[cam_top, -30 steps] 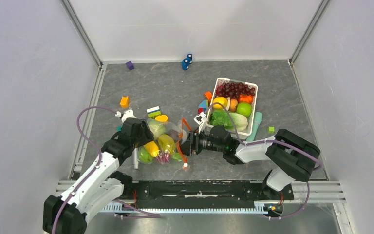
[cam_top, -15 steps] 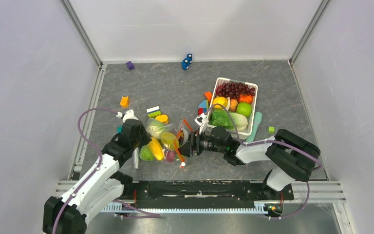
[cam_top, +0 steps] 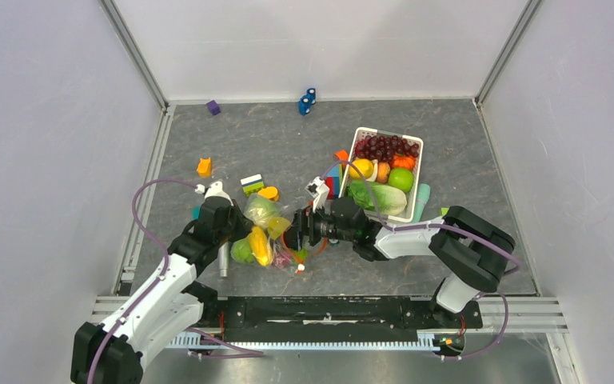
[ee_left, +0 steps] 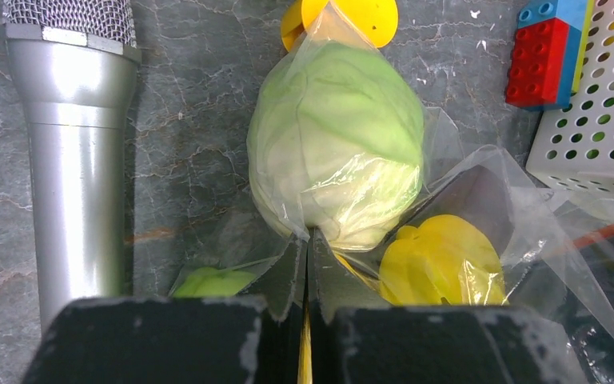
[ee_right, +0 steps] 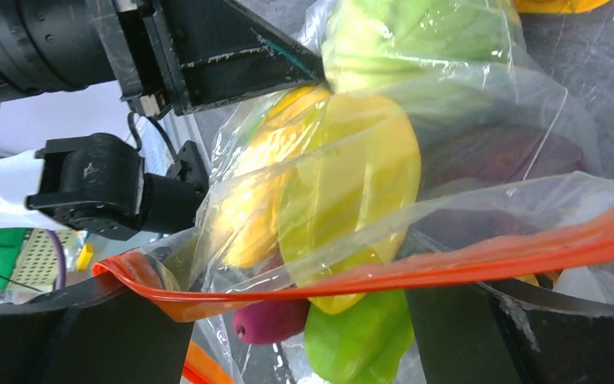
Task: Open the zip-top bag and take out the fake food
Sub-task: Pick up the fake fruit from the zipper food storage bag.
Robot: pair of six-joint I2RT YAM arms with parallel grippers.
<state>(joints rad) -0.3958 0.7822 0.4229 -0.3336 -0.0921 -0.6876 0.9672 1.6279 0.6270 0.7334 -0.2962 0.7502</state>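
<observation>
- The zip-top bag (cam_top: 268,232) lies on the table (cam_top: 232,144) between the two grippers. The white basket (cam_top: 417,172) stands at about 2 o'clock from it.
- The bag is to be treated as thin, soft, slippery film that crumples and offers no stiffness.
- The fake food (cam_top: 260,244) inside is judged light and free to shift. It includes a cabbage (ee_left: 336,144) and a yellow piece (ee_right: 352,160).
- The red-orange zipper strip (ee_right: 416,268) is judged the firmest part and is the recommended place of hold.
- The left gripper (ee_left: 308,240) is clenched on a fold of film at the bag's 9 o'clock side, at 6 o'clock of the cabbage in the wrist view. Its arm is reached forward, low over the table.
- The right gripper (ee_right: 304,316) is presented from 3 o'clock, with the forearm laid nearly level. Its fingers (ee_right: 72,344) are spread wide with the strip draped across both, and no pinch on it is seen.
</observation>
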